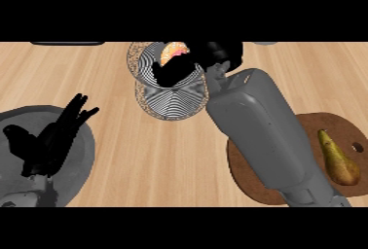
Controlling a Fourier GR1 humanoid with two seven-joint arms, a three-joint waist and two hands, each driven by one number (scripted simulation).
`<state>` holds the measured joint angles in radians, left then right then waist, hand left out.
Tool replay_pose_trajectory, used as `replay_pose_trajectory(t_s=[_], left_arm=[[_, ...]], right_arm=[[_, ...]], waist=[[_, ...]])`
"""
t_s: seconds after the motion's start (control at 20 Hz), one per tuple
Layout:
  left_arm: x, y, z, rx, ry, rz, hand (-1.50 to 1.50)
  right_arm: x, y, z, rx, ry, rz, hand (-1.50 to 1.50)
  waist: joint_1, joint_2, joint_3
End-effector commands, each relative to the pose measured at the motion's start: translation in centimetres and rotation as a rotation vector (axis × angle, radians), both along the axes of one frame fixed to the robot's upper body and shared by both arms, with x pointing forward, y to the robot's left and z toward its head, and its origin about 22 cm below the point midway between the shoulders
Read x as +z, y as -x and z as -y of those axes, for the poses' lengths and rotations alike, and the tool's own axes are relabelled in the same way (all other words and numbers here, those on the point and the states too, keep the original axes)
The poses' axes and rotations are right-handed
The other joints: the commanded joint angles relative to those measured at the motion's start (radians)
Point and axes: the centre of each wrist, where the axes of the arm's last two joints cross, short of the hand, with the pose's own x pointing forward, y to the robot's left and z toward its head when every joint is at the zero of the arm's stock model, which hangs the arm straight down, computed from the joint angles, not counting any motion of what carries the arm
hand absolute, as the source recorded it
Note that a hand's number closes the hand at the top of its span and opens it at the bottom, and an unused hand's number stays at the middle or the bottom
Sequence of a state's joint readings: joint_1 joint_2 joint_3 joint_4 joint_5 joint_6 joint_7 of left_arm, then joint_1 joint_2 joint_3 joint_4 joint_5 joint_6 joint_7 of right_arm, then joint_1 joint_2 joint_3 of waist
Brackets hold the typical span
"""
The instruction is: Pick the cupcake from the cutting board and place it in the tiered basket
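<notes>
The cupcake (173, 51), orange-pink on top, shows over the upper tier of the wire tiered basket (173, 104) at the top middle of the head view. My right hand (215, 54) reaches over that basket, fingers curled around the cupcake, which they partly hide. The right forearm crosses the brown cutting board (248, 180) at the lower right. My left hand (54, 133) rests open at the left, fingers straight and pointing up, over a grey plate.
A yellow-brown pear (338, 158) lies on the cutting board's right part. A grey round plate (82, 160) sits at the lower left under my left hand. Dark objects touch the counter's far edge at the top left (68, 43).
</notes>
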<state>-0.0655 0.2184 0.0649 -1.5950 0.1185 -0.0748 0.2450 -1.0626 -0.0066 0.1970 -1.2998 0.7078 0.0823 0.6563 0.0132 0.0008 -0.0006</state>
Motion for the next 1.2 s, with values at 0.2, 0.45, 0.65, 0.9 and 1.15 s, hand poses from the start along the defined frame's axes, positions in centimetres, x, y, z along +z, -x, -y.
replay_pose_trajectory(t_s=[0.2, 0.45, 0.65, 0.9, 1.15], left_arm=[[1.0, -1.1, 1.3, -0.003, -0.006, 0.006, 0.00], [-1.6, -0.8, 0.2, -0.007, -0.005, 0.009, 0.00], [1.4, -0.8, -0.3, -0.015, -0.006, 0.017, 0.00], [0.9, -1.2, 1.0, -0.030, -0.011, 0.013, 0.00], [-0.2, -1.2, 0.2, -0.037, -0.012, 0.023, 0.00]], right_arm=[[-2.1, -2.3, -1.8, -0.013, 0.052, 0.019, 1.50], [-4.8, -3.9, -2.7, -0.069, 0.057, 0.061, 1.50], [-5.9, -5.1, -2.0, -0.105, 0.029, 0.144, 1.50], [-5.1, -6.0, -2.6, -0.114, -0.109, 0.160, -1.50], [-6.4, -6.4, -3.5, -0.110, -0.054, 0.177, -1.50]], waist=[[-0.001, 0.001, 0.000], [0.008, 0.004, 0.000], [0.015, 0.004, 0.001], [0.023, 0.007, 0.000], [0.033, 0.008, 0.000]])
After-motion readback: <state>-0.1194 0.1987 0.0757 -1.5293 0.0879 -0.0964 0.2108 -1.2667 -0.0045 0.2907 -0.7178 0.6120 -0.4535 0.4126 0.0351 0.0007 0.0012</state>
